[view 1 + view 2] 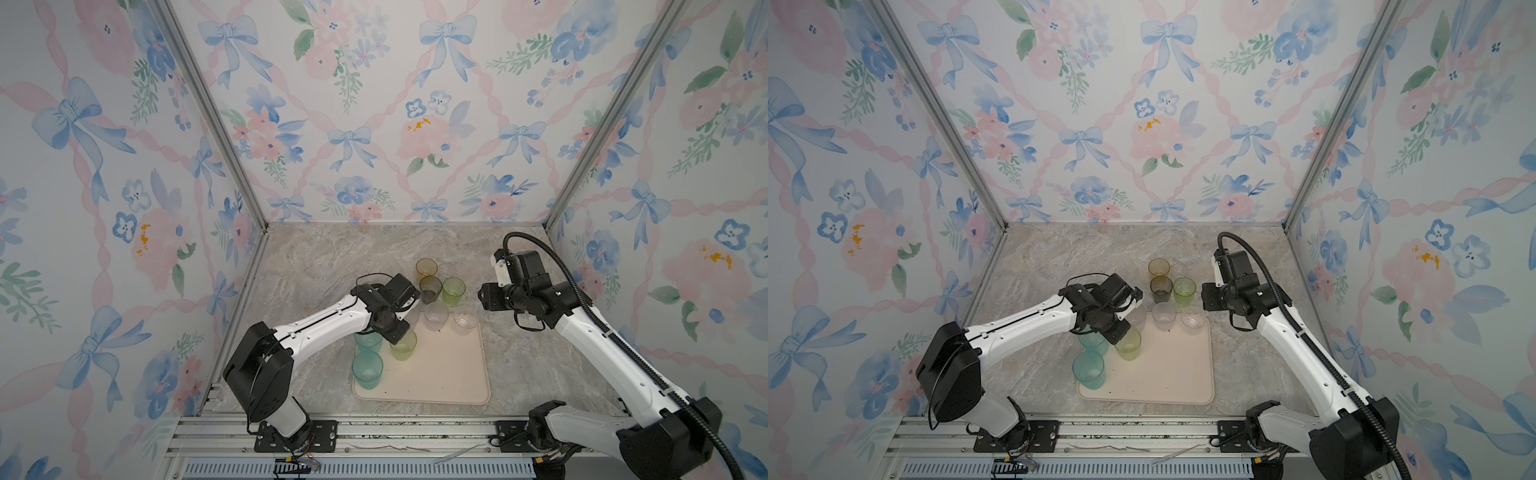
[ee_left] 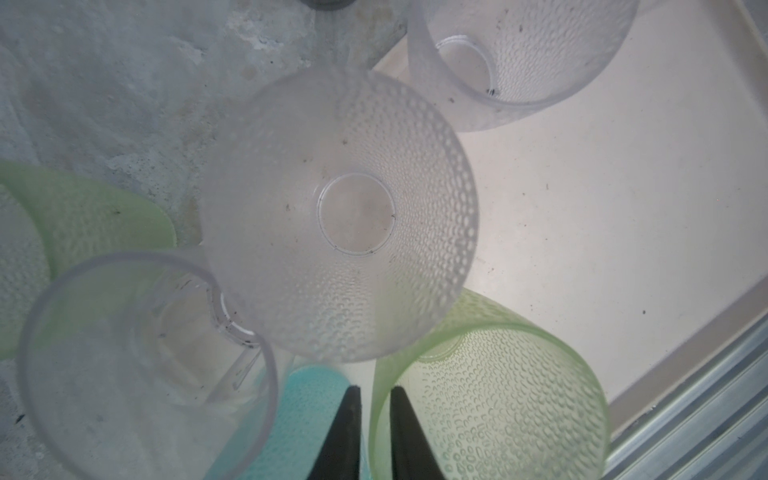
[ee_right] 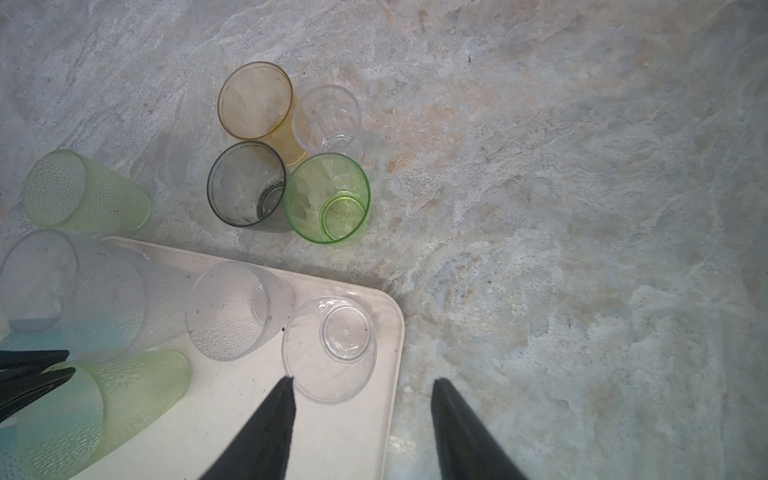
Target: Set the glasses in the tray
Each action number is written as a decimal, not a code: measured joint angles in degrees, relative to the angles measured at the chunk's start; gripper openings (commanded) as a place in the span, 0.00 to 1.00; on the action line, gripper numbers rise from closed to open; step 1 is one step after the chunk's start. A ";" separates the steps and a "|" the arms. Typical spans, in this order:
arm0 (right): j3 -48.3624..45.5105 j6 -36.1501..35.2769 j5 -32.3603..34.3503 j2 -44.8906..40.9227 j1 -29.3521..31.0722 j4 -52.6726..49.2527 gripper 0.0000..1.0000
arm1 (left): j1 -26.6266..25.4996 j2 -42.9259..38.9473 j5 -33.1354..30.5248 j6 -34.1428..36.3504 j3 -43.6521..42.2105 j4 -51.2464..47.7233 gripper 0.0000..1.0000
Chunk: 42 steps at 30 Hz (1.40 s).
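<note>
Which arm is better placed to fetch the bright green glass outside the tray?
Likely right: its open right gripper hangs nearest the bright green translucent tumbler; the left gripper sits at a pale green dimpled tumbler on the beige-pink tray.

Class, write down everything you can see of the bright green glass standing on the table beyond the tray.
The bright green glass is a small translucent tumbler, plastic-looking, with a round open rim and a darker ring at its base. It stands upright and empty on the marbled table, outside the tray, close beside the smoky grey glass, with a clear glass behind it.
</note>
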 measured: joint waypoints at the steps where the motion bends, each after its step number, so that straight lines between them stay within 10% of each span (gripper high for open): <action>1: 0.00 0.00 0.00 0.00 0.00 0.00 0.56 | -0.02 0.00 0.00 0.00 0.00 0.02 0.18; 23: 0.00 0.00 -0.02 0.09 0.00 -0.02 0.56 | 1.84 -7.02 0.94 0.24 2.03 0.11 0.19; 42: 0.74 -1.53 0.00 2.38 -0.09 0.13 0.56 | 21.40 2.62 -0.87 -0.44 9.92 4.55 0.24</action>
